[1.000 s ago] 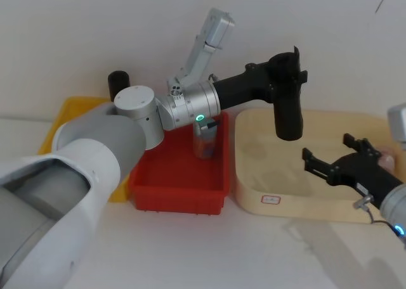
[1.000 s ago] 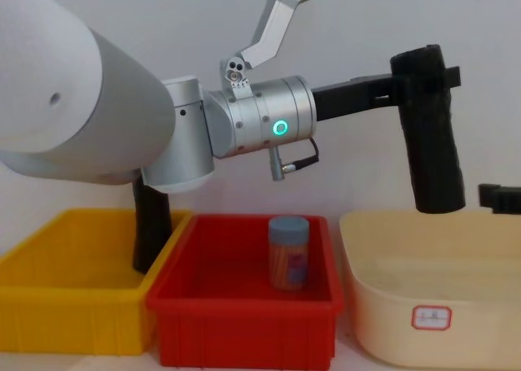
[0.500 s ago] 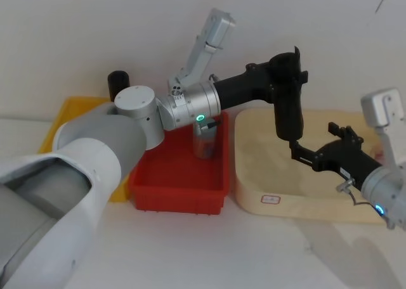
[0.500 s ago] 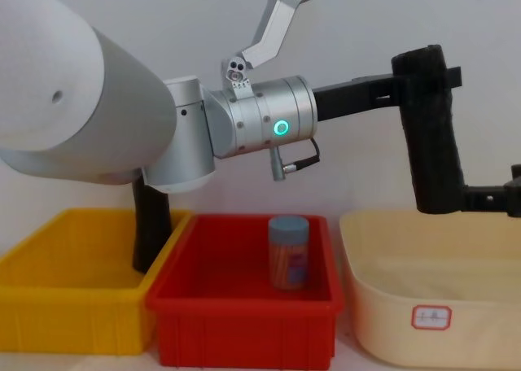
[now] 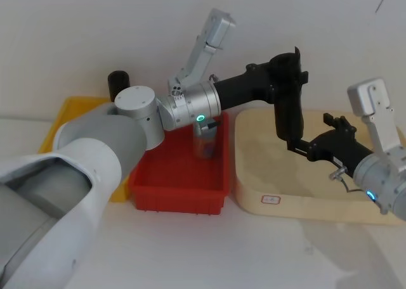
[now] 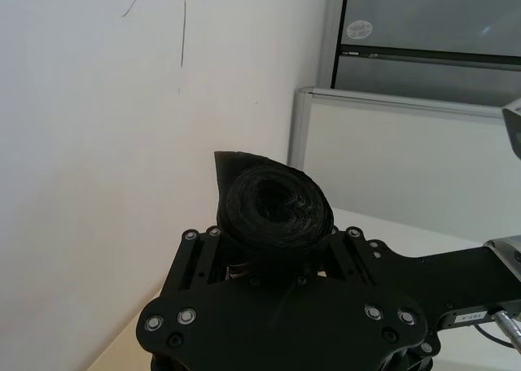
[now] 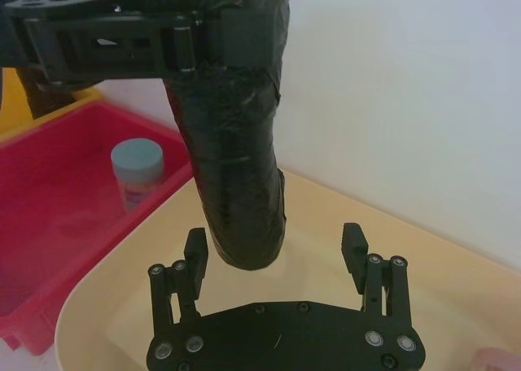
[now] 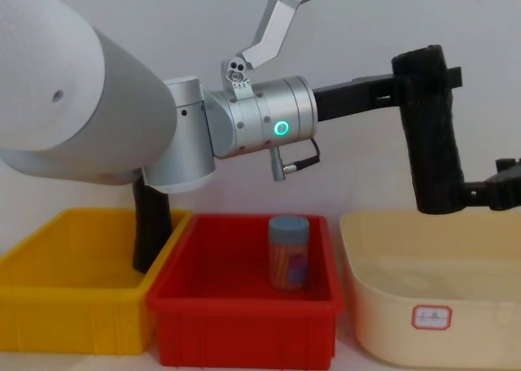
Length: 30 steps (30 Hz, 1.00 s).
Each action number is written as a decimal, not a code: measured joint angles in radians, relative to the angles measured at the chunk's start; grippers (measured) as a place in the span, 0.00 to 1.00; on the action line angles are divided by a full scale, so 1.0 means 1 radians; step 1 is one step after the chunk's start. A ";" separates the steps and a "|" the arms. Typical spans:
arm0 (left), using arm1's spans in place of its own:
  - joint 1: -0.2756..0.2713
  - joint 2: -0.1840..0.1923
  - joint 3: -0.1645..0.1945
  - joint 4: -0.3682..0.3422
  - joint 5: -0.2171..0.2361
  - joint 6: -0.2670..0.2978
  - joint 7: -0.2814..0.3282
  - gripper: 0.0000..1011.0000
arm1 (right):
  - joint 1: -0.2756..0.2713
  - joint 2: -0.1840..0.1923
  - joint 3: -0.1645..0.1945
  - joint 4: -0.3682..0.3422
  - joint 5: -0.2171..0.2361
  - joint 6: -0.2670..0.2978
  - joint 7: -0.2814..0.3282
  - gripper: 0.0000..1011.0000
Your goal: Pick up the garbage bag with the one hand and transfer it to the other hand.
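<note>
Item one — the garbage bag (image 5: 288, 102), a matte black tight roll. We find it hanging upright in the air above the left end of the cream tub (image 5: 266, 200), its lower end clear of the tub floor.

Item two — the left hand (image 5: 287, 75), on the wrist with the green ring light. We see it reaching over the red bin toward the cream tub, its fingers clamped on the roll's upper part; in the left wrist view the roll's coiled end (image 6: 277, 211) sits pinched between the black finger plates.

Item three: the right hand (image 5: 303, 143), on the wrist with the blue ring light. It sits above the cream tub, level with the roll's lower end. In the right wrist view its two fingers (image 7: 195, 253) stand wide apart, with the roll's lower end (image 7: 244, 216) just beyond them and nearer one finger; whether either pad touches the roll we cannot tell.

Item four: a red bin (image 5: 181, 191) to the left of the cream tub, holding one jar with a pale blue lid (image 5: 204, 140).

Item five: a yellow bin (image 8: 49, 306) left of the red bin, with a second black roll (image 8: 151, 224) standing upright in it.
</note>
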 joint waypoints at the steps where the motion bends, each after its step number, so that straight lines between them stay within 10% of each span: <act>1: 0.000 0.000 0.000 0.000 0.000 0.000 0.000 0.47 | 0.002 0.000 -0.001 0.002 0.000 0.000 0.003 0.99; 30: -0.001 0.000 0.000 0.001 0.000 0.000 0.000 0.47 | 0.161 -0.028 -0.046 0.173 0.054 0.025 0.114 0.99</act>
